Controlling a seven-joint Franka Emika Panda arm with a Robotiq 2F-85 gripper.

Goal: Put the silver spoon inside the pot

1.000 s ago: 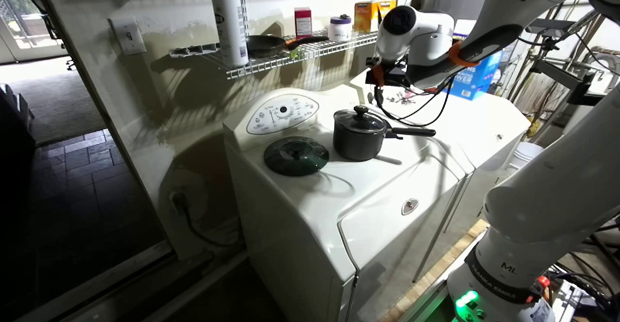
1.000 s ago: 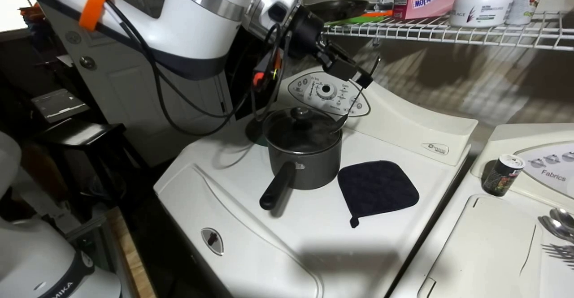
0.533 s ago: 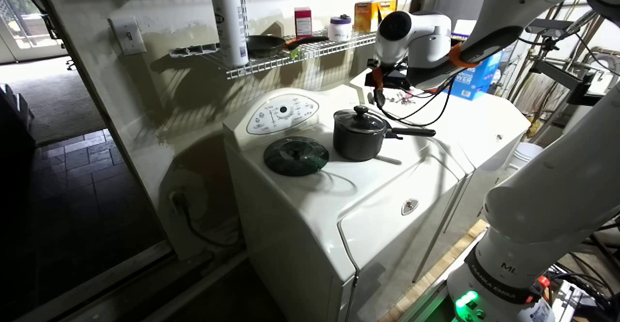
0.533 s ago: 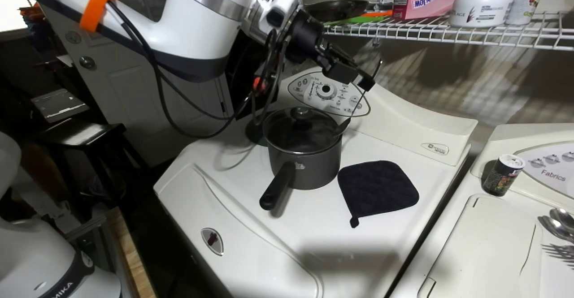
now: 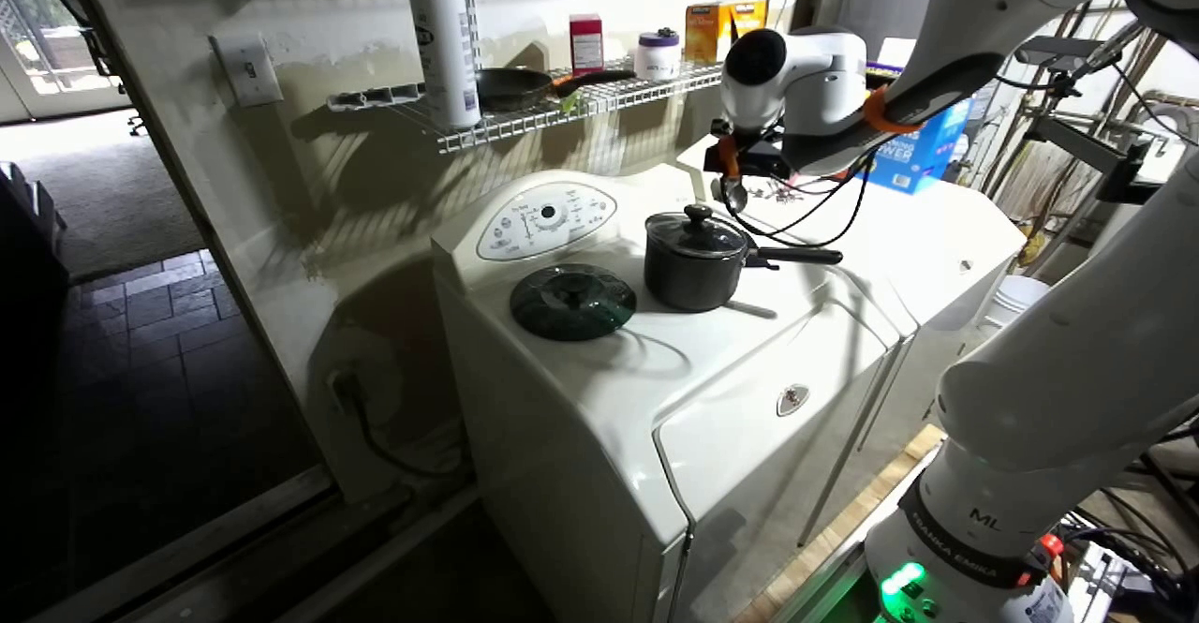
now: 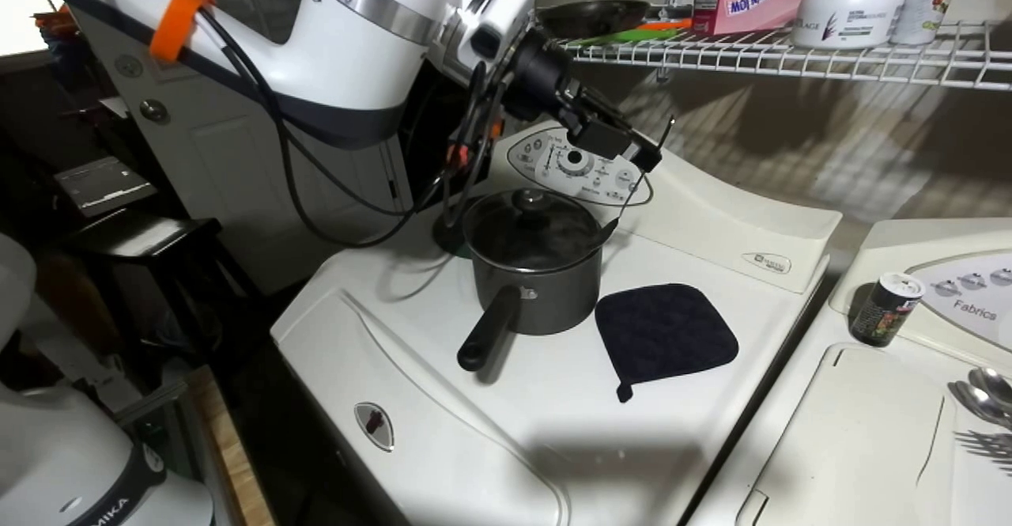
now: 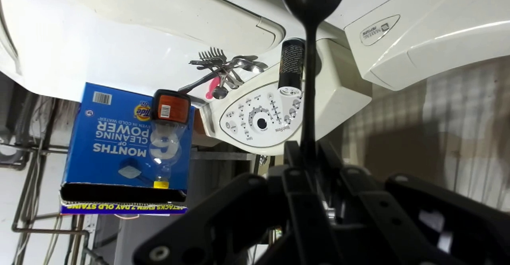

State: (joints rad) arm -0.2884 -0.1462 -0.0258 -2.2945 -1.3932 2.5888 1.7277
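The silver spoon (image 6: 608, 230) hangs bowl down from my gripper (image 6: 645, 149), whose fingers are shut on its handle. It looks dark in the wrist view, where the spoon (image 7: 313, 0) rises from between the fingertips of my gripper (image 7: 310, 153). The pot (image 6: 545, 304), dark grey with a long handle, stands on the white machine under a glass lid (image 6: 506, 233) with a black knob. In an exterior view the spoon's bowl overlaps the rim of the pot; whether they touch I cannot tell. Elsewhere the spoon (image 5: 735, 195) shows above and behind the pot (image 5: 691, 278).
A dark green lid (image 5: 573, 304) lies beside the pot. A dark pot holder (image 6: 666, 334) is on its other side. Behind rise the control panel (image 6: 545, 166) and a wire shelf (image 6: 759, 58). A can (image 6: 885, 312) and cutlery (image 7: 223, 66) rest on the neighbouring machine.
My gripper has come down slightly with the spoon, whose bowl now sits a little lower and farther right in an exterior view. Elsewhere the bowl shows more clearly below the gripper.
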